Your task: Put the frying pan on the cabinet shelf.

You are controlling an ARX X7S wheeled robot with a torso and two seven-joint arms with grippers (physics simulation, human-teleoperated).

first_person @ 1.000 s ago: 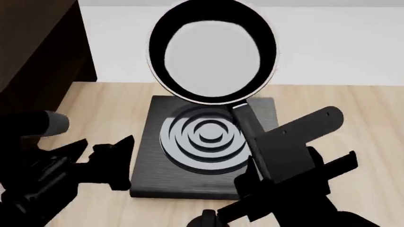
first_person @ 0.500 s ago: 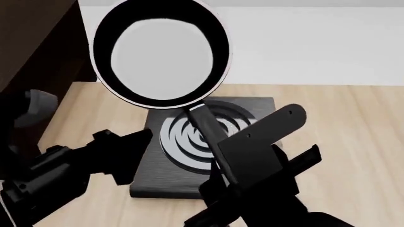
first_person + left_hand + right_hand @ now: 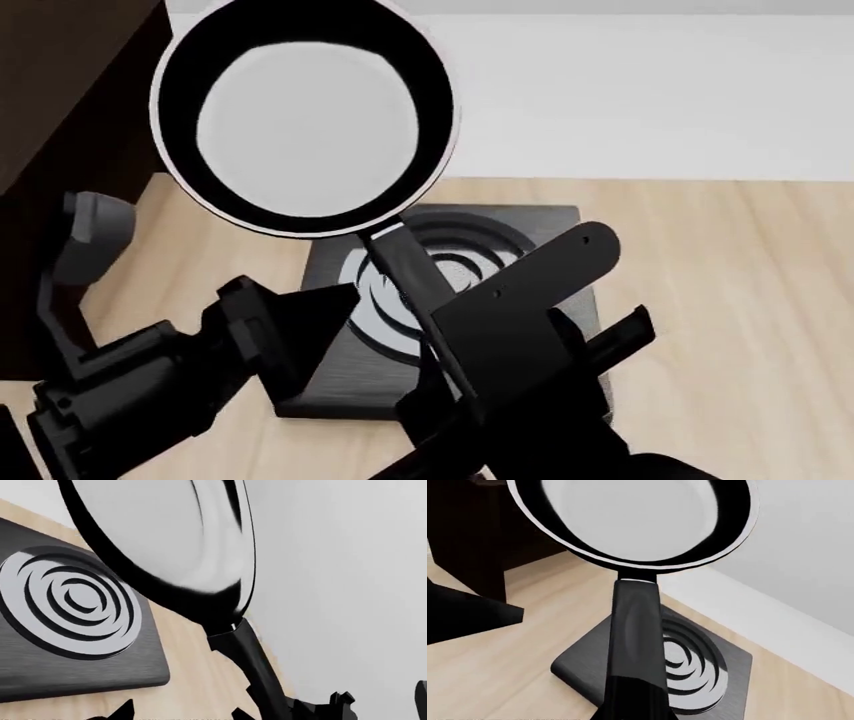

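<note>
Nearest the head cam, the right claw has the pan's long black handle; grip looks closed on it, though the fingers themselves are hidden under the wrist bracket, so that's judged from the frying pan being up in the air w/ nothing else touching it. Holding at the handle's far end keeps the arm clear of the bowl and gives reach toward the cabinet.

Left claw sits just beside the handle, over the plate's near-left corner, holding nothing; its jaws appear parted, prob. moving in to take hold of the handle.

Under both: 1 black square plate w/ grey rings, flat on the light wooden table. Pan is well above it, not touching.

Pan itself is tipped, pale inside facing the cam, bowl up and left of the plate, near the dark cabinet at far left. No shelf board shows in any view, so the placing isn't done yet; the tilt will likely need levelling first.
</note>
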